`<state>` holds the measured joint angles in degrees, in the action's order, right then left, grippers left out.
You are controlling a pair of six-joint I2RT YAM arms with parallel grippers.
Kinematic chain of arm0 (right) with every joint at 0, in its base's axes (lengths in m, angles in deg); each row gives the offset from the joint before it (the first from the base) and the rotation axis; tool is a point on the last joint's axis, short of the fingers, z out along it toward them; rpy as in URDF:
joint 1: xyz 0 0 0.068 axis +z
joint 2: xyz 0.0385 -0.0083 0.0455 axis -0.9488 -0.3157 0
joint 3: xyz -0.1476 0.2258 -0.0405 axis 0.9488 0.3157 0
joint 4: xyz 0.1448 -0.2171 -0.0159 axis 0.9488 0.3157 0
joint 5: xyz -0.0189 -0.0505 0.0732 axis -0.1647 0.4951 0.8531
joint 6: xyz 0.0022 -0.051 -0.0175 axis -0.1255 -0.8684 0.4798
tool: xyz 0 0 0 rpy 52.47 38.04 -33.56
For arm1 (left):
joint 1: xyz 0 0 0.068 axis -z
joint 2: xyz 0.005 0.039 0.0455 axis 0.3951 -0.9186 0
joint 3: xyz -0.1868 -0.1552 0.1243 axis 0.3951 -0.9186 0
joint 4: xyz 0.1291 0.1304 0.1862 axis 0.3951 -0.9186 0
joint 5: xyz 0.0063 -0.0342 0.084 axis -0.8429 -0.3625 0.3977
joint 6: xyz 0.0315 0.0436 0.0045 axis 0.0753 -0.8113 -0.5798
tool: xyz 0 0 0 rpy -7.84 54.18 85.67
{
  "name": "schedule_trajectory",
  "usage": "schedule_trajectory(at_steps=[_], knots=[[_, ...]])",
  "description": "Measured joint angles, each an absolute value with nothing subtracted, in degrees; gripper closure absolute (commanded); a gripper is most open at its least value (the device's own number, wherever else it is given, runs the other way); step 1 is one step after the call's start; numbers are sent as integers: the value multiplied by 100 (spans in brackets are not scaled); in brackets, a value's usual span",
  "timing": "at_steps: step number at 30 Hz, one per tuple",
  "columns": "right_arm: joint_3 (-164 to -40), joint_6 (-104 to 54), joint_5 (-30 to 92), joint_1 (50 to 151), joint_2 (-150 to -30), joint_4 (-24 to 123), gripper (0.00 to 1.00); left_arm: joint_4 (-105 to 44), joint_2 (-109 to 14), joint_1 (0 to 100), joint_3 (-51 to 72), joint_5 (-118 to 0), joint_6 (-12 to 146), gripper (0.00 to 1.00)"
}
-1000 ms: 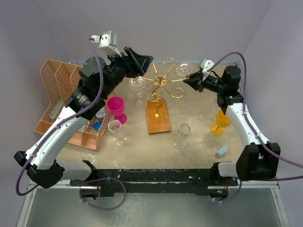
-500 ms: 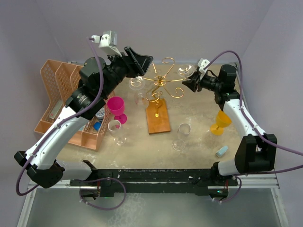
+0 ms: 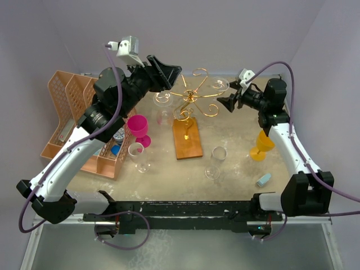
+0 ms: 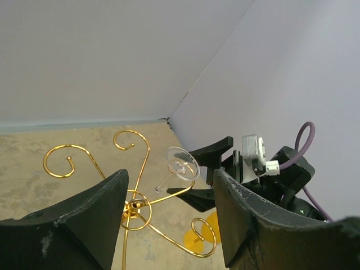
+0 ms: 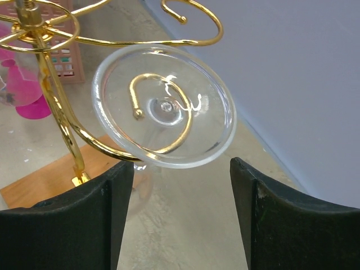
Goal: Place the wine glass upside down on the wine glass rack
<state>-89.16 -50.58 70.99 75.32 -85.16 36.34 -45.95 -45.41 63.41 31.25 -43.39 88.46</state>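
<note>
Now, on the left, the left gripper (image 3: 171, 72) hangs high by the left side of the rack (image 3: 191, 100). Its jaws are wide and hold nothing. It should just wait there and not dip, because the other glass (image 3: 162, 98) is at the rack's left arm, close below it.

In the middle, the rack stands on its wood base (image 3: 187, 138). On its right arm hangs the glass (image 5: 163, 107), upside down, with its round foot up on a gold curl and its bowl below. It leans a bit. The curl seems to go round the stem, but I cannot tell if the stem sits deep in it.

On the right, the right gripper (image 3: 226, 103) is just beside the foot. Its jaws are wide apart and touch nothing.

I think the job is nearly done. The good move is to pull the right arm straight back from the rack, slowly, with jaws kept wide. No lifting and no turning, so no finger bumps the foot or the wire. If the glass swings or slips, stop.
</note>
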Motion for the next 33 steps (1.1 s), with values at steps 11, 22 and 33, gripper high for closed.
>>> schedule_trajectory(at_steps=[11,22,33], knots=[[-7543,-3342,6043,7550,-7450,2838,34,-4551,-4345,6341,2937,-4334,8702,41],[-7358,-916,3974,7578,-6016,3572,38,-4527,-3700,6341,2461,-4216,8573,41],[-8252,603,500,7609,-5548,5776,40,-4004,-2432,6341,629,-3895,8544,41]])
